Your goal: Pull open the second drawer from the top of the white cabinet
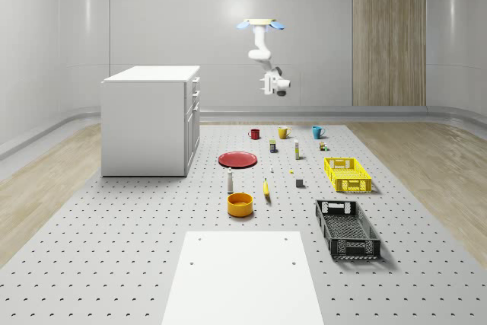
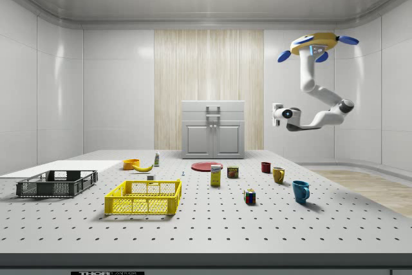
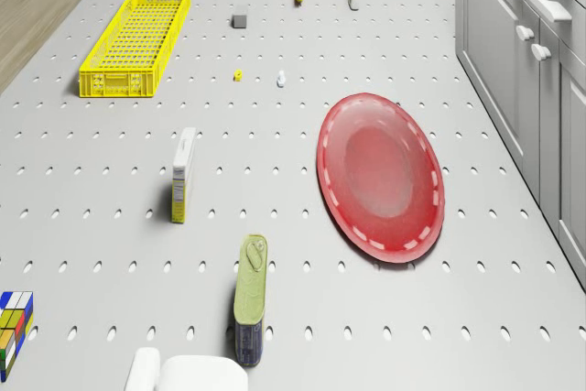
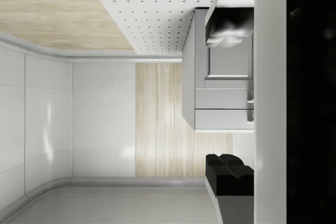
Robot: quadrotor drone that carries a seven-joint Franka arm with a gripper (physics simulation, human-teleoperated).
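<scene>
The drone [image 1: 261,23] hovers high over the far end of the table [image 1: 152,249], above the mugs. Its arm hangs down with the claw [image 1: 268,86] pointed toward the white cabinet [image 1: 151,119], well apart from it. The claw is released. The cabinet sits around 10 o'clock on the table in the whole-scene view, drawers [image 2: 213,113] all shut, red plate [image 1: 237,159] nearby.

Red plate [image 3: 381,174] beside upright can [image 3: 250,301], yellow crate [image 3: 137,39] well apart
</scene>
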